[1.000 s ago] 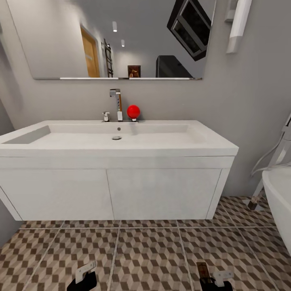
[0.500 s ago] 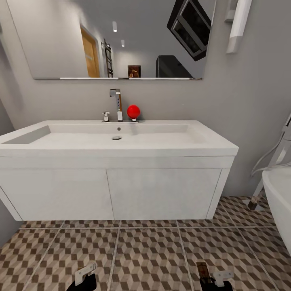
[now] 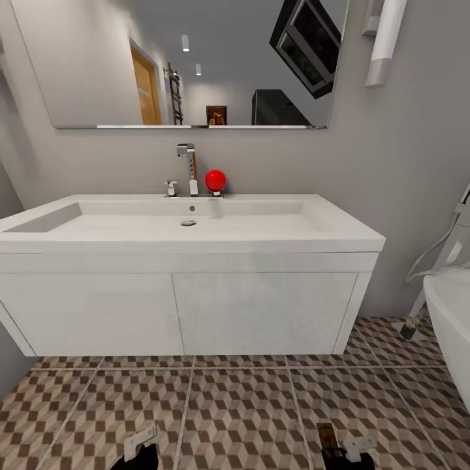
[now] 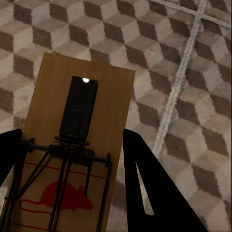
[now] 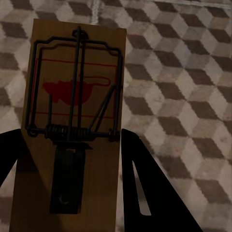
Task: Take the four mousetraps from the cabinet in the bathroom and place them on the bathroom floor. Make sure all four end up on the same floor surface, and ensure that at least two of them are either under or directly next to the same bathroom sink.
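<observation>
In the left wrist view, a tan mousetrap with dark wire and a red mouse mark lies between my left gripper's dark fingers, held above the cube-pattern floor. A second mousetrap is held the same way by my right gripper. The head view has the left gripper and the right gripper low at the bottom edge. The right one's mousetrap pokes forward over the floor tiles. The white sink stands straight ahead. The cabinet is directly below it.
The sink rests on a white drawer unit raised off the floor, with a shadowed gap beneath. A chrome faucet and a red ball stand at its back. A white bathtub curves in at the right. A mirror hangs above.
In the head view the left gripper has sunk slightly toward the bottom edge. The right gripper with its mousetrap has barely moved.
</observation>
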`<state>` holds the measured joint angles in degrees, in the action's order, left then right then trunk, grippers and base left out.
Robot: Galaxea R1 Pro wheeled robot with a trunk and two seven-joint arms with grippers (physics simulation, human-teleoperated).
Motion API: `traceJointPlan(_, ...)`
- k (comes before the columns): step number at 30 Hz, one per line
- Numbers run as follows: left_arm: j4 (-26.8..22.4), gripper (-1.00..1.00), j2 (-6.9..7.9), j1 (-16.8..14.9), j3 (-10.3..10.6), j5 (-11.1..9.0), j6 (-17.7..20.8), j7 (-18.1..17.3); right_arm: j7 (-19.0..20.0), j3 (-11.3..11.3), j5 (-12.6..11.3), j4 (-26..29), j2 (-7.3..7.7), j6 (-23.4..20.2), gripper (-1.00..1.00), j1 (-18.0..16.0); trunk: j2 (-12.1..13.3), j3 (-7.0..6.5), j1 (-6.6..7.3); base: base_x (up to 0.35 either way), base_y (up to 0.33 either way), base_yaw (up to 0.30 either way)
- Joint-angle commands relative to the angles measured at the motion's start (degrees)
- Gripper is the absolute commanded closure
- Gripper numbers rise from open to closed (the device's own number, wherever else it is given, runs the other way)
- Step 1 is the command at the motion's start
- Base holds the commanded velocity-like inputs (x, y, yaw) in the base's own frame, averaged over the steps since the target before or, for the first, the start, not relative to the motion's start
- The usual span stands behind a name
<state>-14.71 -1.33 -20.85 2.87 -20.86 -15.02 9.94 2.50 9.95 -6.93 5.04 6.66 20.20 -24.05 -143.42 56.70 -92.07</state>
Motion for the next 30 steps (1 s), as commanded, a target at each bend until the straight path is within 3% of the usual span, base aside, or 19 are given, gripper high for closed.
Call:
traceJointPlan(1, -0.79, 1.0, 0.01, -0.04, 0.28, -0.01, 0.53, 0.16, 0.49, 0.34, -0.81, 0.2, 0.02, 0.16, 1.0, -0.03, -0.02, 0.05, 0.01, 0.0, 0.0, 0.0)
traceJointPlan(7, -5.17, 1.0, 0.23, -0.41, 0.29, 0.03, 2.3, 0.09, 0.41, 0.28, -0.95, 4.18, -0.01, 0.14, 1.0, -0.21, -0.02, 0.05, 0.01, 0.0, 0.0, 0.0)
traceJointPlan(12, -6.63, 1.0, 0.7, -2.85, 0.34, 0.03, 8.62, -0.07, 0.2, 0.25, -1.56, 5.83, -0.1, -0.36, 1.0, -2.34, -0.02, 0.05, 0.01, 0.0, 0.0, 0.0)
traceJointPlan(18, -6.73, 1.0, 1.17, -6.13, 0.29, 0.21, 10.84, 0.27, -4.0, 0.25, -1.3, 6.16, -0.38, -6.53, 1.0, -5.41, -0.02, 0.05, 0.01, 0.0, 0.0, 0.0)
traceJointPlan(22, -6.73, 1.0, 0.93, -8.91, 0.3, 0.07, 20.23, 0.03, -4.37, 0.21, -1.17, 6.16, -0.47, -10.26, 1.0, -7.34, -0.02, 0.05, 0.01, 0.0, 0.0, 0.0)
traceJointPlan(24, -6.73, 1.0, 1.05, -9.23, 0.1, 0.03, 20.02, 0.01, -4.12, 0.28, -1.11, 6.14, -0.46, -10.32, 1.0, -7.45, -0.02, 0.05, 0.01, 0.0, 0.0, 0.0)
traceJointPlan(27, -6.64, 1.0, 1.19, -9.36, -0.48, 0.01, 15.74, 0.42, -4.01, 0.33, -1.08, 6.06, -0.43, -10.29, 1.0, -7.5, -0.02, 0.05, 0.01, 0.0, 0.0, 0.0)
traceJointPlan(30, -6.53, 1.0, 1.02, -9.38, -0.65, -0.01, 14.36, 0.51, -4.0, 0.4, -1.07, 6.04, -0.42, -10.27, 1.0, -7.5, -0.02, 0.05, 0.01, 0.0, 0.0, 0.0)
